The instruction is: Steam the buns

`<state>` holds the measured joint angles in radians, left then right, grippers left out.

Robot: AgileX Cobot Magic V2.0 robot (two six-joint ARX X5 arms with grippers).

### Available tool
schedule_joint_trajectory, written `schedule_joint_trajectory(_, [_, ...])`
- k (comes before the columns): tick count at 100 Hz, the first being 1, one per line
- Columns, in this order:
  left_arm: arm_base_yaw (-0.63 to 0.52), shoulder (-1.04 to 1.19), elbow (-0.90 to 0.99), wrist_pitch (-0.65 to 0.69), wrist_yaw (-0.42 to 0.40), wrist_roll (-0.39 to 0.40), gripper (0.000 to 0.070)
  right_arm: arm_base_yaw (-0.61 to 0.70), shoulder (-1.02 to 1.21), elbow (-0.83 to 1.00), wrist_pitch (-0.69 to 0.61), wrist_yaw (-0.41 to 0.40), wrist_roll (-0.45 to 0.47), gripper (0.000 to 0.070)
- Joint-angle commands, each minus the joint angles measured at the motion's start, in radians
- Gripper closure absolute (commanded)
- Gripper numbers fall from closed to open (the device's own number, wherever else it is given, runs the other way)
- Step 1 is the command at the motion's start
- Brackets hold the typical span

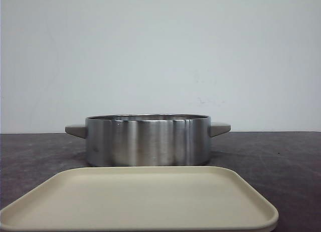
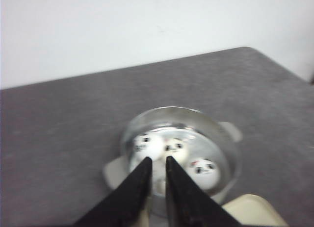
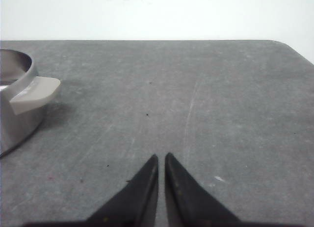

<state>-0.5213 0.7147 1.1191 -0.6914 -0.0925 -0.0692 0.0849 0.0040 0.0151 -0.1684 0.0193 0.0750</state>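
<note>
Three white buns with black panda faces (image 2: 147, 144) (image 2: 175, 148) (image 2: 203, 172) lie inside a round steel pot (image 2: 230, 153) in the left wrist view. A white patch behind the fingers may be another bun. My left gripper (image 2: 158, 160) hangs above the pot's near side, its jaws close together and empty. In the front view the pot (image 1: 148, 142) stands mid-table and its wall hides the buns. My right gripper (image 3: 161, 156) is shut and empty over bare table, off to the side of the pot (image 3: 14, 114). Neither gripper shows in the front view.
A beige rectangular tray (image 1: 140, 202) lies in front of the pot; its corner also shows in the left wrist view (image 2: 252, 212). The pot has two beige side handles (image 3: 34, 92). The table top is dark grey, with a white wall behind.
</note>
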Motion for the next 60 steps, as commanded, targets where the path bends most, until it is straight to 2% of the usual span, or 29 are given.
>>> schedule_joint_trajectory(1, [0.043,-0.029,-0.072,0.064,-0.005,0.041,0.07,0.003,0.0,-0.003,0.011,0.0,-0.008,0.0682])
schedule_joint_trajectory(21, [0.174,-0.196,-0.528,0.455,-0.004,0.019,0.07,0.003,0.0,-0.003,0.011,0.0,-0.008,0.0682])
schedule_joint_trajectory(30, [0.208,-0.278,-0.749,0.634,0.026,-0.032,0.07,0.003,0.0,-0.003,0.011,0.001,-0.008,0.0682])
schedule_joint_trajectory(38, [0.247,-0.359,-0.908,0.741,0.037,-0.082,0.07,0.003,0.0,-0.003,0.011,0.001,-0.008,0.0682])
schedule_joint_trajectory(48, [0.312,-0.462,-1.049,0.797,0.037,-0.145,0.07,0.003,0.0,-0.003,0.011,0.0,-0.008,0.0682])
schedule_joint_trajectory(60, [0.389,-0.571,-1.105,0.726,0.037,-0.174,0.07,0.003,0.0,-0.003,0.011,0.004,-0.008,0.0682])
